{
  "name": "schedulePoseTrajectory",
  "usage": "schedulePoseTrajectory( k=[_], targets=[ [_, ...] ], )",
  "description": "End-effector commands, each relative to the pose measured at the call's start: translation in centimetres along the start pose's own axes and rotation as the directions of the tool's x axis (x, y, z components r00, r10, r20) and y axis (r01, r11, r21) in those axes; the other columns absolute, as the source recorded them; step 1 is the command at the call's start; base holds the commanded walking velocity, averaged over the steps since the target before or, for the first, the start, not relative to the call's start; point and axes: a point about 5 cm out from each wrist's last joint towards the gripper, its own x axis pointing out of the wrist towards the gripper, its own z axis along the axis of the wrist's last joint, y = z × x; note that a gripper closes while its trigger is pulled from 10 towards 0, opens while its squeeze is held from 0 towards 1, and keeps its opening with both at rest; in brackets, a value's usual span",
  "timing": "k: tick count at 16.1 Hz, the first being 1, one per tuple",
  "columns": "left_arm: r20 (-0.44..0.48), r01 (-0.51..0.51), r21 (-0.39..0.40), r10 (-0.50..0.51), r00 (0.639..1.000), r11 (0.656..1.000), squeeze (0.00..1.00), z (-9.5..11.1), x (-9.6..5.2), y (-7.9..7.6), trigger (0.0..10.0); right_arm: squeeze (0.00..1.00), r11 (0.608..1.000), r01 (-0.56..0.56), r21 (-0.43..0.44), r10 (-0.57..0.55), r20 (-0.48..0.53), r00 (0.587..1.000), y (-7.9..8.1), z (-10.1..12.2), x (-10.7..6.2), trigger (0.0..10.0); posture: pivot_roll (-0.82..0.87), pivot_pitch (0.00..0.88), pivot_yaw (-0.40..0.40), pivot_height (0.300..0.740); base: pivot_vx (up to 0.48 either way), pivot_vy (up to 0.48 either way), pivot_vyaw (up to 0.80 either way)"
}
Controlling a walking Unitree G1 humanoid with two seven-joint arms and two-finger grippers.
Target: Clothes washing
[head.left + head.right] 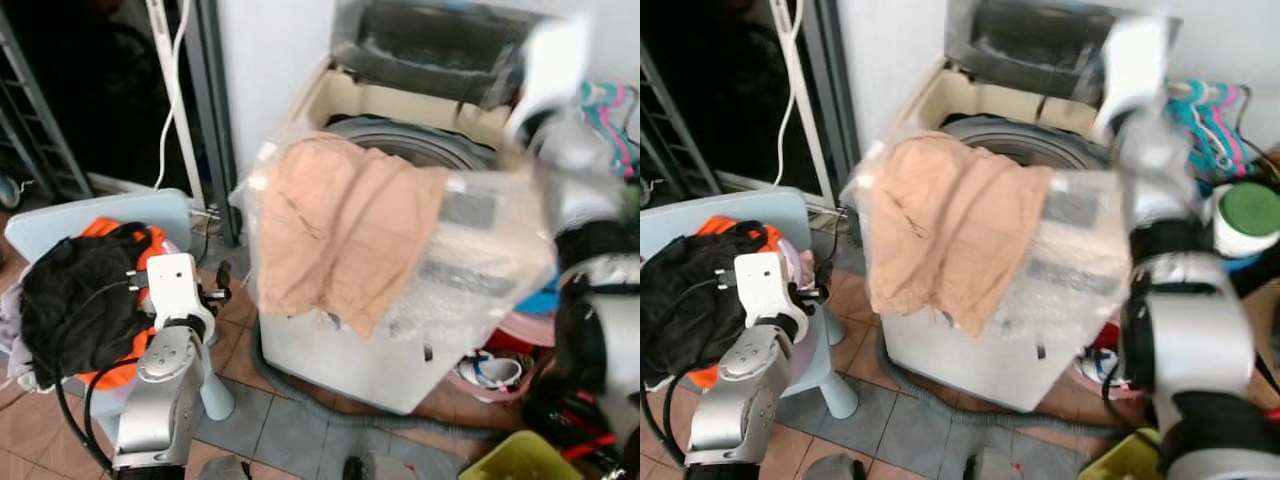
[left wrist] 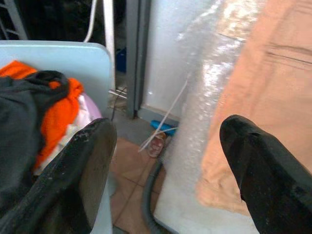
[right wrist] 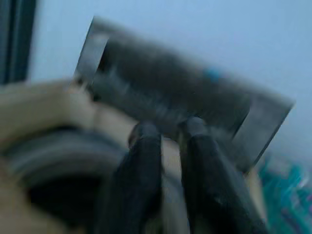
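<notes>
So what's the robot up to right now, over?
Left pincer open, empty, beside chair. Right pincer nearly shut, empty, raised over washing machine. Peach garment draped over machine's front rim. More clothes piled on chair.

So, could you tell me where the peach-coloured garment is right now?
The peach garment is draped over the front left edge of the plastic-wrapped washing machine, hanging down its front, to the right of the blue chair piled with clothes.
</notes>
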Motion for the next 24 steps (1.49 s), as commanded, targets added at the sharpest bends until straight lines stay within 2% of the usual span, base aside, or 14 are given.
schedulePoseTrajectory(
  k=[1,2,4,6,8,10,11,12,15,17,18,19,21,24],
  targets=[
    [0.004,-0.002,0.001,0.002,1.000,1.000,0.00,0.2,0.0,0.0,10.0,1.00,0.998,-0.059,0.016,0.058,0.053,0.997,0.2,1.0,0.1,10.0,-0.02,0.000,-0.025,0.740,0.000,0.000,0.00],
    [0.002,-0.004,-0.001,0.004,1.000,1.000,0.00,0.2,-0.1,0.1,10.0,1.00,0.990,-0.139,0.007,0.138,0.057,0.989,1.1,0.2,-0.5,10.0,-0.03,0.000,-0.023,0.740,0.000,0.000,0.00],
    [0.004,0.000,0.003,0.000,1.000,1.000,0.00,0.3,-0.1,0.1,10.0,1.00,0.930,-0.347,-0.124,0.358,0.082,0.930,4.5,-2.7,-4.1,10.0,-0.03,0.000,-0.012,0.740,0.000,0.000,0.00],
    [0.023,0.001,0.025,-0.001,1.000,1.000,0.00,0.8,0.0,0.2,10.0,1.00,0.901,-0.413,-0.136,0.427,0.098,0.899,6.5,-3.3,-5.6,10.0,-0.04,0.000,-0.001,0.740,0.000,0.000,0.00],
    [0.088,0.010,0.088,-0.018,0.996,0.996,0.00,2.4,0.1,0.2,10.0,1.00,0.899,-0.427,-0.099,0.437,0.106,0.893,7.8,-3.8,-6.2,10.0,-0.03,0.000,0.001,0.740,0.000,0.000,0.00],
    [0.111,-0.008,0.098,-0.003,0.994,0.995,0.00,3.0,0.0,0.3,10.0,1.00,0.903,-0.426,-0.048,0.429,0.107,0.897,8.6,-4.3,-6.8,10.0,-0.02,0.000,0.004,0.740,0.000,0.000,0.00],
    [0.120,-0.015,0.107,0.002,0.993,0.994,0.00,3.1,-0.2,0.5,10.0,1.00,0.900,-0.435,-0.033,0.436,0.106,0.894,9.3,-4.5,-7.5,10.0,-0.02,0.000,0.007,0.740,0.000,0.000,0.00],
    [0.101,-0.009,0.124,-0.003,0.995,0.992,0.00,2.3,-0.6,0.5,10.0,1.00,0.878,-0.474,-0.057,0.478,0.092,0.874,11.1,-5.1,-8.7,10.0,-0.02,0.000,0.008,0.740,0.000,0.000,0.00],
    [0.080,0.000,0.119,-0.009,0.997,0.993,0.00,1.5,-1.5,0.2,10.0,1.00,0.845,-0.532,-0.058,0.533,0.007,0.846,13.5,-6.8,-9.9,10.0,-0.01,0.000,-0.006,0.740,0.000,0.000,0.00],
    [0.065,-0.017,0.104,0.010,0.998,0.994,0.00,1.2,-1.9,0.5,10.0,1.00,0.871,-0.487,-0.061,0.484,-0.056,0.873,14.7,-7.6,-9.5,10.0,0.01,0.000,-0.011,0.740,0.000,0.000,0.00],
    [0.061,-0.018,0.099,0.012,0.998,0.995,0.00,1.2,-1.9,0.4,10.0,1.00,0.895,-0.445,-0.026,0.442,-0.066,0.894,14.7,-7.6,-9.2,10.0,0.01,0.000,-0.012,0.740,0.000,0.000,0.00],
    [0.060,-0.005,0.092,0.000,0.998,0.996,0.00,1.5,-1.8,0.0,10.0,1.00,0.945,-0.322,0.055,0.325,-0.080,0.942,14.8,-7.4,-8.2,10.0,0.02,0.000,-0.009,0.740,0.000,0.000,0.00],
    [0.051,0.015,0.094,-0.020,0.999,0.995,0.00,1.3,-1.5,-0.4,10.0,1.00,0.982,-0.166,0.094,0.177,-0.124,0.976,14.6,-7.2,-7.5,10.0,0.00,0.000,0.000,0.740,0.000,0.000,0.00],
    [0.043,0.019,0.088,-0.023,0.999,0.996,0.00,1.2,-1.4,-0.4,10.0,1.00,0.967,-0.082,0.241,0.130,-0.192,0.973,14.7,-7.8,-7.7,10.0,0.00,0.000,-0.002,0.740,0.000,0.000,0.00]
  ],
)
